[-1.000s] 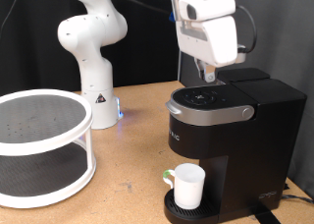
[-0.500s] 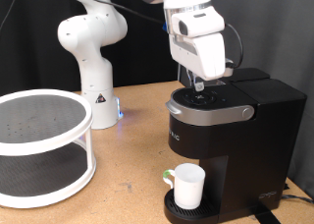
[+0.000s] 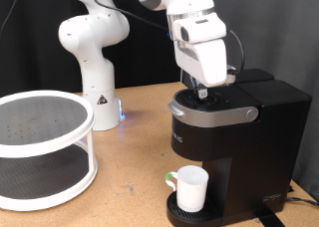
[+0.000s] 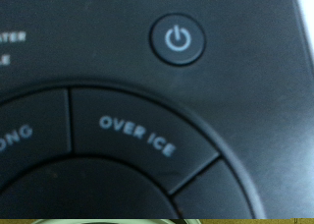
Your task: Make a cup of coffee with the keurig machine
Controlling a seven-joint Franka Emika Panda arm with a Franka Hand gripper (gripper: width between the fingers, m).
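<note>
Keurig machine (image 3: pixel 239 137): black box standing on the tabletop (image 3: pixel 130 137) at the exterior view's right, lid down, its button panel facing up.
Cup (image 3: pixel 190 186): white mug on the round drip tray at the machine's base, under the spout, handle turned to the exterior view's left; whether anything is in it does not show.
Hand (image 3: pixel 202 89): low over the machine's top, fingertips just above or touching the button panel; the fingers are closed, and nothing shows between them.
Wrist view: filled by the panel at close range, with the round power button (image 4: pixel 178 37) lit blue-white and a segment marked OVER ICE (image 4: pixel 137 136) below it on the ring of brew buttons.
Step in hand: by my reading, a button press, since the mug is in place and the lid is shut.
Doing it well: come straight down on one button only, as the ring segments sit side by side and a drifting tip could catch a neighbour; press briefly and gently, enough to click without pushing the machine across the tabletop.
Other things: white two-tier round rack (image 3: pixel 40 147) at the exterior view's left, well apart; robot base (image 3: pixel 95 48) behind.
</note>
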